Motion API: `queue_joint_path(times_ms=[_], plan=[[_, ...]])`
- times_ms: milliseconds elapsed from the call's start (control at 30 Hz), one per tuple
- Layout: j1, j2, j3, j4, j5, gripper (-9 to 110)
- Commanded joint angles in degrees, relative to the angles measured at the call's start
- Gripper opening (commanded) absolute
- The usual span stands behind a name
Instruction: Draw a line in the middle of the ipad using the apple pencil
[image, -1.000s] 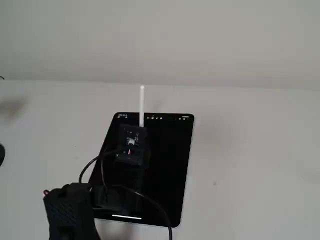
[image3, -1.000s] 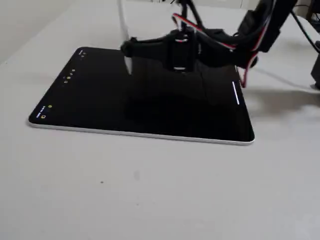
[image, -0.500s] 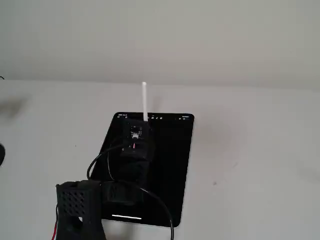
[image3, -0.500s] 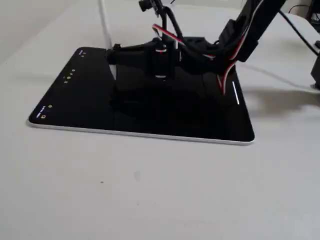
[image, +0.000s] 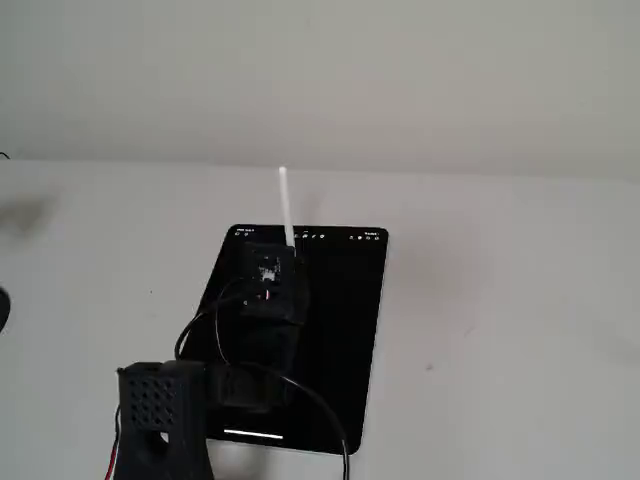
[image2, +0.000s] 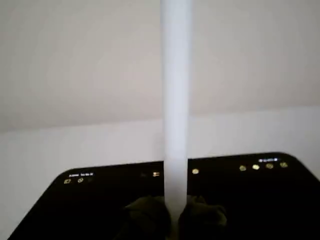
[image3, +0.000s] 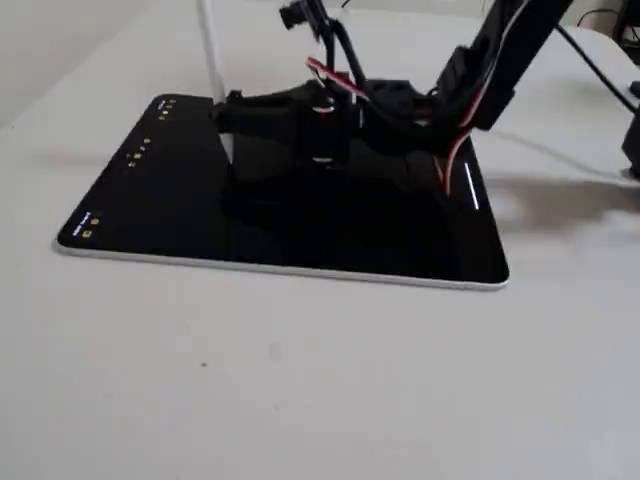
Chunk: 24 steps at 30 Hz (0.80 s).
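The ipad (image: 340, 330) lies flat with a black screen, small icons along its far short side (image3: 140, 150). My gripper (image3: 228, 112) is shut on the apple pencil (image3: 210, 45), which it holds nearly upright over the icon end of the screen. In the wrist view the apple pencil (image2: 176, 100) rises between the dark fingertips (image2: 147, 216). Its lower end is close to the glass; whether it touches cannot be told. A short white line (image3: 471, 187) shows near the opposite short side, also seen as the line (image: 252, 434) by the arm.
The ipad rests on a plain white table (image3: 300, 380). The arm's black base (image: 160, 420) and its cables (image3: 470, 110) stand at the tablet's near short end. A dark object (image3: 632, 140) sits at the right edge of a fixed view.
The gripper has carried the pencil along the screen toward the icon end over the last second. Since half a second ago it has barely shifted.
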Motion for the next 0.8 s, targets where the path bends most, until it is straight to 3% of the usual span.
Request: queue_joint_path(times_ms=[0,767], plan=[[0.26,-0.09,-1.85,-1.85,-1.23,0],[-1.32,19.16,21.09,2.11,3.25,0]])
